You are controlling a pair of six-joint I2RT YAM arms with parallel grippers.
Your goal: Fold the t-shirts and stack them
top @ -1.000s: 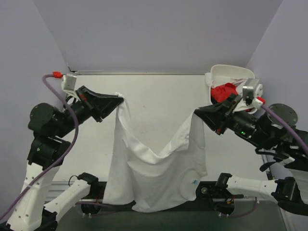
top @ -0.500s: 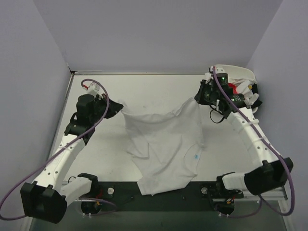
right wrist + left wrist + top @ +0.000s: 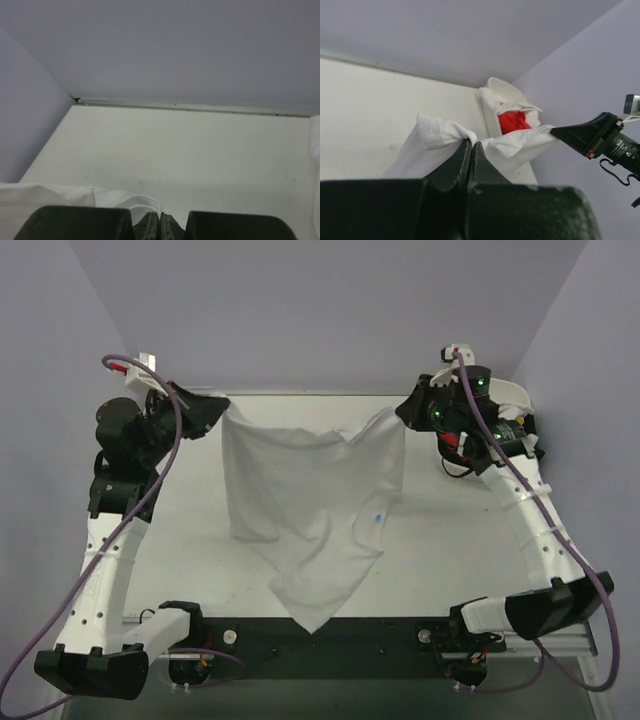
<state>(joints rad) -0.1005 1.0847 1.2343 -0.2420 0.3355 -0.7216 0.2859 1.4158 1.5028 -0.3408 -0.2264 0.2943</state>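
white t-shirt [image 3: 310, 500] hung between left gripper [image 3: 224, 406] and right gripper [image 3: 400, 413], both pinching it

The white t-shirt [image 3: 310, 510] is soft, matt, creased cloth. The surface [image 3: 480, 540] looks smooth, matt, faintly scuffed. The left tool [image 3: 224, 406] and right tool [image 3: 400, 412] look like matt black plastic.

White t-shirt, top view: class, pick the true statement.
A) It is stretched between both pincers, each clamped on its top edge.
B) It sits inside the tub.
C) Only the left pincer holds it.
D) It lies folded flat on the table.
A: the white t-shirt spans from the left pincer to the right pincer, both shut on its top edge.
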